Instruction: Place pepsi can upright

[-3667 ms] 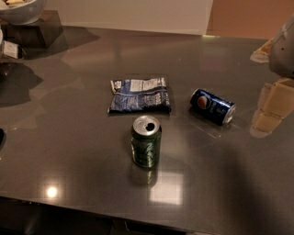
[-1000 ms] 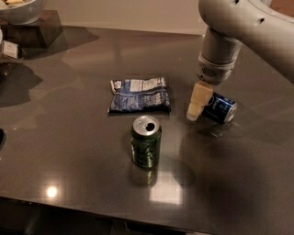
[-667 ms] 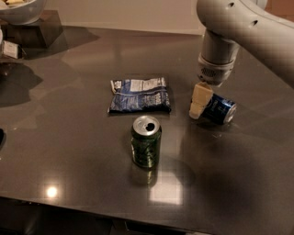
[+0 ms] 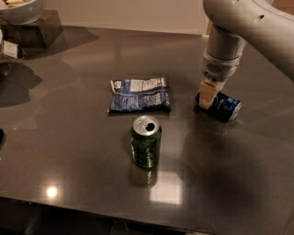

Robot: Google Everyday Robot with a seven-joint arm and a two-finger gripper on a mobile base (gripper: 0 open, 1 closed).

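The pepsi can [image 4: 223,106] is dark blue and lies on its side on the dark table [image 4: 69,151], at the right, its silver top pointing right and towards the front. My gripper [image 4: 207,97] hangs from the pale arm [image 4: 229,32] that comes in from the upper right. It is down at the can's left end, touching or just over it. The can still rests on the table.
A green can [image 4: 146,142] stands upright in the middle, its top open. A flat blue-and-white snack bag [image 4: 140,95] lies behind it. A white bowl [image 4: 20,8] on a dark block [image 4: 34,28] is at the far left corner. The table's front edge runs along the bottom.
The arm came in from the right and lowered the gripper to the pepsi can's left end. In the last second it edged slightly right and towards the back. The can still lies on its side.
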